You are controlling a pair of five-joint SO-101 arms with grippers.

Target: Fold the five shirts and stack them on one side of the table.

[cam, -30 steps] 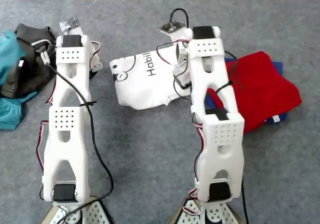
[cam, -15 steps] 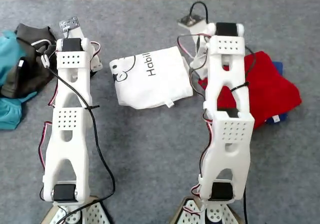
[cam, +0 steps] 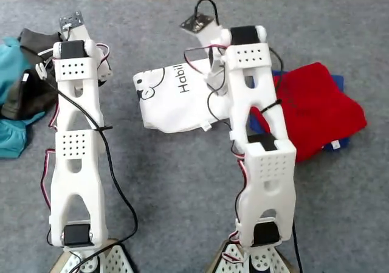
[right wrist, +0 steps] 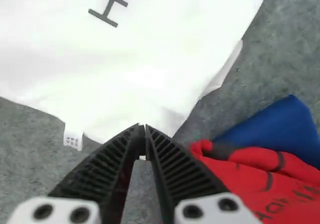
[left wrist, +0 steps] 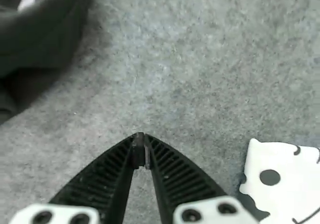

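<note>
You see the white shirt (cam: 176, 100) in the middle of the grey table (cam: 182, 188), between the two arms. It is folded to a rough rectangle. It has black letters on top and a black drawing like a small face at the end toward the left arm. A little label (right wrist: 73, 140) sticks out from its near edge.

Just right of it lies the red shirt (cam: 319, 109), folded and resting on top of a blue shirt (right wrist: 280, 126). The blue one shows at the edges under the red one. The red cloth carries thin dark lines.

At the left edge of the table a dark shirt (cam: 33, 72) and a teal shirt (cam: 9, 139) lie crumpled together, not folded.

Your right gripper (right wrist: 144, 133) has its fingers pressed together, and the tips are over the near edge of the white shirt, close to the red one. If they touch the cloth, I cannot tell.

Your left gripper (left wrist: 140, 149) also has its fingers pressed together with nothing between them. It is above bare table, between the dark shirt and the corner of the white shirt.
</note>
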